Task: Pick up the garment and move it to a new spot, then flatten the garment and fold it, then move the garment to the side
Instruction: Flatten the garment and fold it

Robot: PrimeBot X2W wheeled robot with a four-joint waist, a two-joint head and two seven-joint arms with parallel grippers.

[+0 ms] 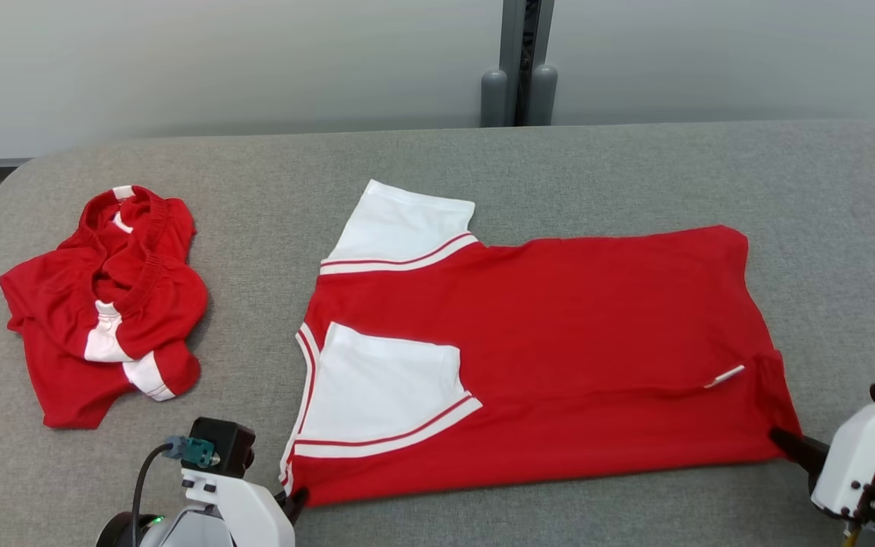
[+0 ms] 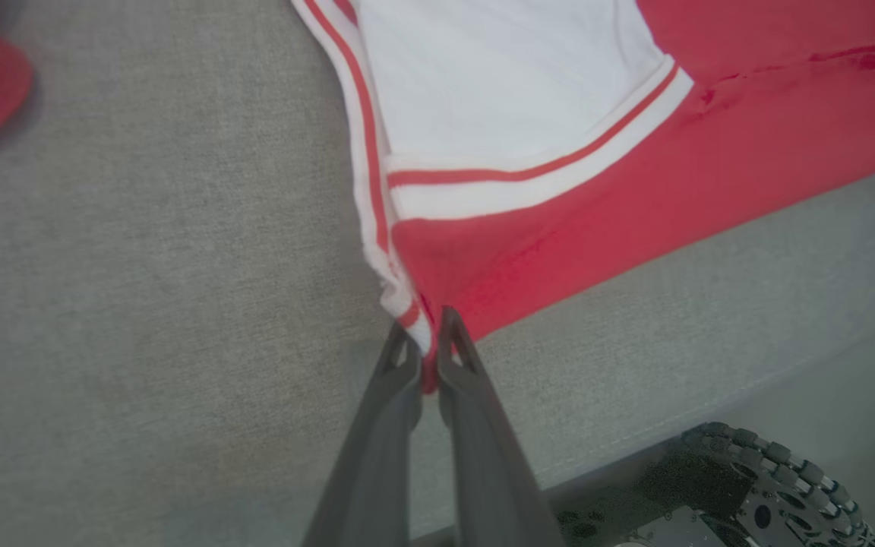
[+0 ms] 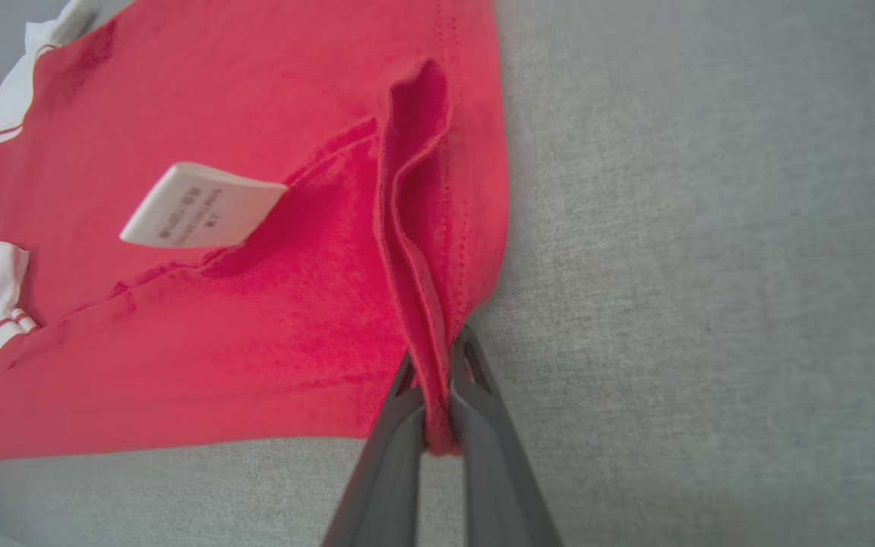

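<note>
Head view: shirt (image 1: 544, 342) spread flat on the table (image 1: 635, 167) centre; folding judged in hand. Left gripper (image 2: 428, 346) clamped on its near shoulder corner, right gripper (image 3: 437, 380) clamped on its near hem corner. Next called for: both corners let go, shirt left on the table.

**A:** Where does the left gripper (image 1: 295, 503) sit?

**B:** Low at the near left of the head view. Its dark fingers reach up and to the right out of the left wrist housing (image 1: 236, 513), which is white.

**A:** Jaws apart?

**B:** No. In the left wrist view the two fingers (image 2: 392, 425) lie almost together, with a corner of the garment (image 2: 559, 251) pinched between their tips.

**A:** And the right gripper (image 1: 785, 442)?

**B:** Near right, pointing left from the right wrist housing (image 1: 867, 456). In its own wrist view the fingers (image 3: 494, 471) are clamped on a fold of the garment's edge.
</note>
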